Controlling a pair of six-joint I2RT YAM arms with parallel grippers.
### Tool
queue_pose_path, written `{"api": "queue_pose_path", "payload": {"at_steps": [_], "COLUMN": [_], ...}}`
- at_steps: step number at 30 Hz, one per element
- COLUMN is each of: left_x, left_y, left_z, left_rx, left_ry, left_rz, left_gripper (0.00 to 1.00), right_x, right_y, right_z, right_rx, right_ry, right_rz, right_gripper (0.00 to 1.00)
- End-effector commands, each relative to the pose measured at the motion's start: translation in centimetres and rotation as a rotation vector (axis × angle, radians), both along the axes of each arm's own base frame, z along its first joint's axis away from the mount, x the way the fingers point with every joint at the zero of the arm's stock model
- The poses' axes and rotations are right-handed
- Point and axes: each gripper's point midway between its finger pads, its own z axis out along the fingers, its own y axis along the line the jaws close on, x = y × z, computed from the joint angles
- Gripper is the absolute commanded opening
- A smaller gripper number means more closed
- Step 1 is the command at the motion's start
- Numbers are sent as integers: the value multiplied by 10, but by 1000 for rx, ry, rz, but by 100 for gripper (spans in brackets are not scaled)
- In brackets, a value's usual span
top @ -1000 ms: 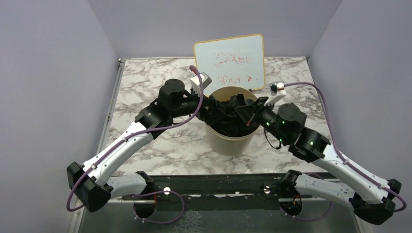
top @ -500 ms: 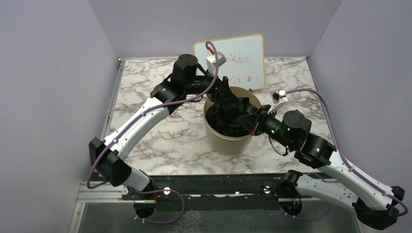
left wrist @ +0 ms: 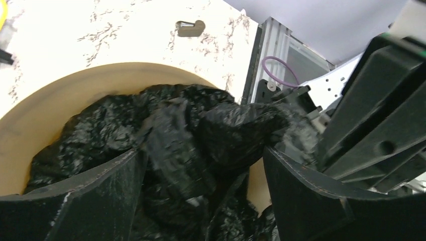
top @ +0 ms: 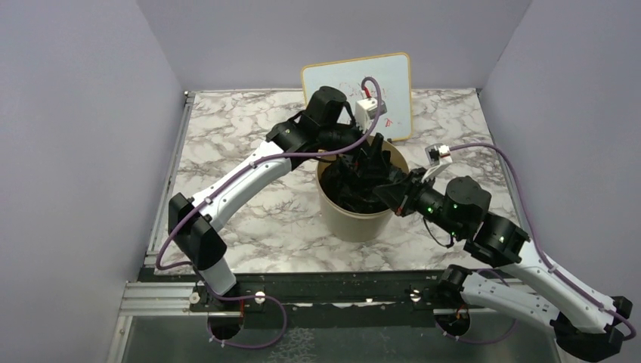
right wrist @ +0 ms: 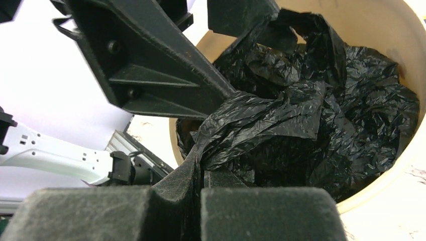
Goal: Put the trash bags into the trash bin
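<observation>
In the space of a second the left arm [top: 242,174] has swung from the left side of the trash bin [top: 355,223] round to its far rim. Its wrist now hangs in front of the whiteboard [top: 329,91], and the right arm has drawn back slightly toward the table's right edge.

The trash bags [top: 355,193], a crumpled mass of glossy black plastic, sit almost wholly inside the cream bin, which stands near the middle of the marble table [top: 227,128], just in front of the whiteboard. In the left wrist view one hump of plastic [left wrist: 201,135] rises toward the rim against the bin's inner wall [left wrist: 45,110].

The left gripper [top: 370,157] reaches in over the far rim with its jaws spread wide, straddling that hump [left wrist: 203,155] without holding it. It is probably placed to grip the loose plastic.

The right gripper [top: 394,189] comes in over the right rim with its fingers closed tight. In its own camera a fold of the bags [right wrist: 301,115] runs straight into the seam between the fingers [right wrist: 200,175], so it appears to pinch the plastic. That would keep the floppy bags from springing back over the bin's rim [right wrist: 392,30]. The task looks close to finished, with only tucking left.
</observation>
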Motion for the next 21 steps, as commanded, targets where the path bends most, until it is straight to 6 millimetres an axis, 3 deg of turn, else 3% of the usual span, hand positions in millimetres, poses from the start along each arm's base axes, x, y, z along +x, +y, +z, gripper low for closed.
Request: {"api": "queue_pose_path", "payload": {"at_steps": [1,3,10,14,21], "left_x": [5,1,0,11,51], "left_y": [-9,-12,-8,1,35], "left_z": [9,5,4,16,39], "left_rx": [14,15,32,39,42], "left_ry": [-28,-6,-32,-94,-178], "left_rz": [22,-14,-7,77,402], "left_gripper": [81,70,12,0,0], "right_x": [-7,-7,5,11,24], "right_y": [1,-1,-20,-24,-23], "right_z": [-6,-7,-18,-27,-26], "right_rx": [-6,-1,-53,-131,-191], "right_ry": [0,-8,19,33,37], "right_rz": [42,31,-87,-118,-160], "right_gripper": [1,1,1,1,1]}}
